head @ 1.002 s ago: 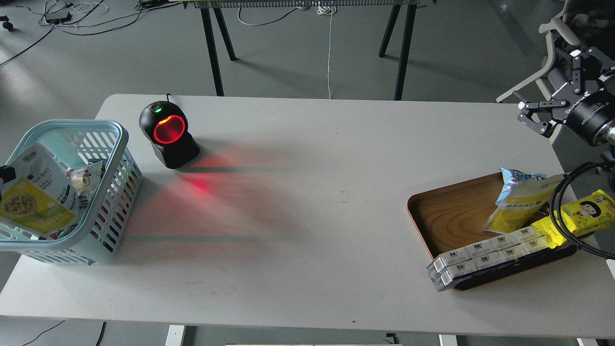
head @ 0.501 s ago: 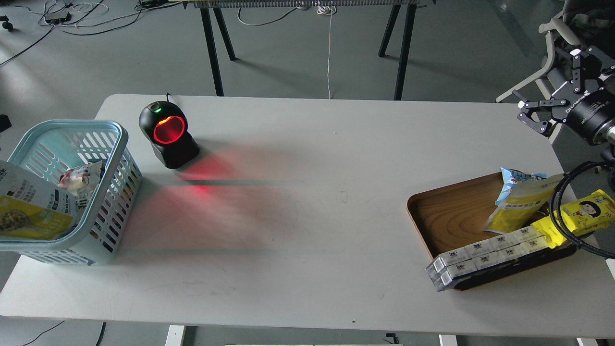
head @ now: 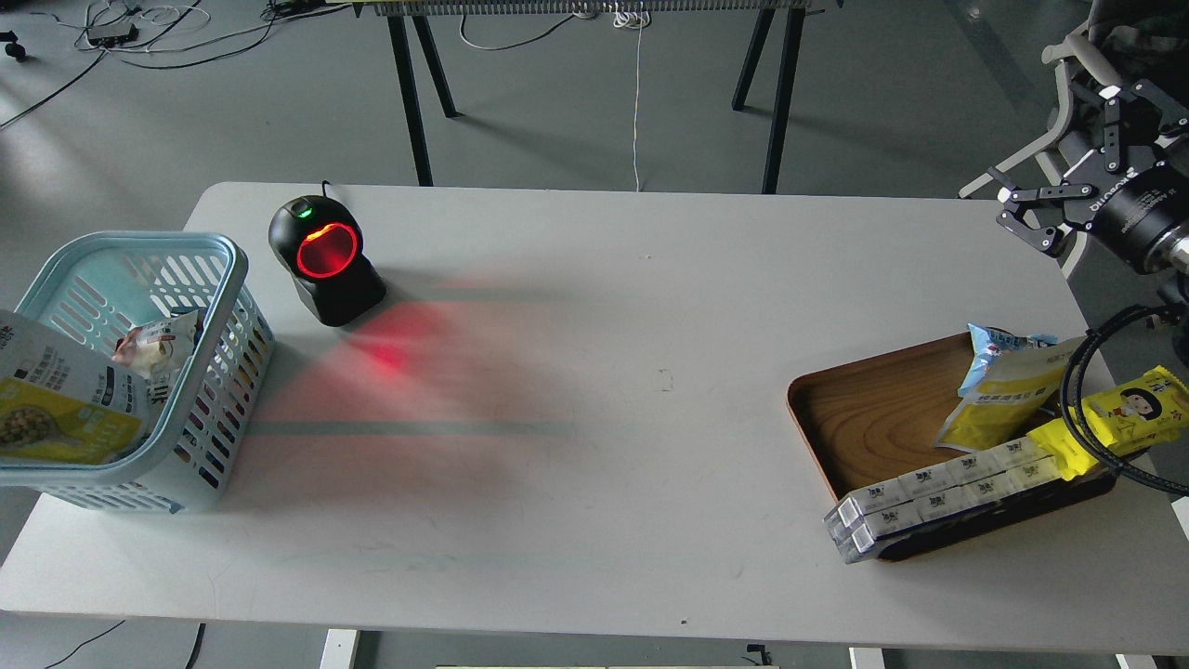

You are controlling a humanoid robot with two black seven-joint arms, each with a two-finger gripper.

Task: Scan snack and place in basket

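Note:
The snack (head: 58, 400), a yellow and white pouch with a round picture of beige nuts, lies inside the light blue basket (head: 218, 307) at the table's left end, leaning against its near left side. No gripper touches it. My left gripper is out of view. My right gripper (head: 1068, 149) is open and empty, held in the air beyond the table's far right corner, far from the basket. A black barcode scanner (head: 325, 260) with a glowing red ring stands to the right of the basket.
A small crumpled wrapper (head: 158, 342) also lies in the basket. A brown wooden tray (head: 873, 418) at the right holds a yellow bag with a light-blue top (head: 1008, 390), a cartoon-face wrapper (head: 1129, 409) and long white boxes (head: 938, 497). A black cable (head: 1082, 409) loops over it.
The pouch has dropped lower and leftward into the basket, and the dark left gripper part seen at the left edge has left the view. The right gripper has risen slightly.

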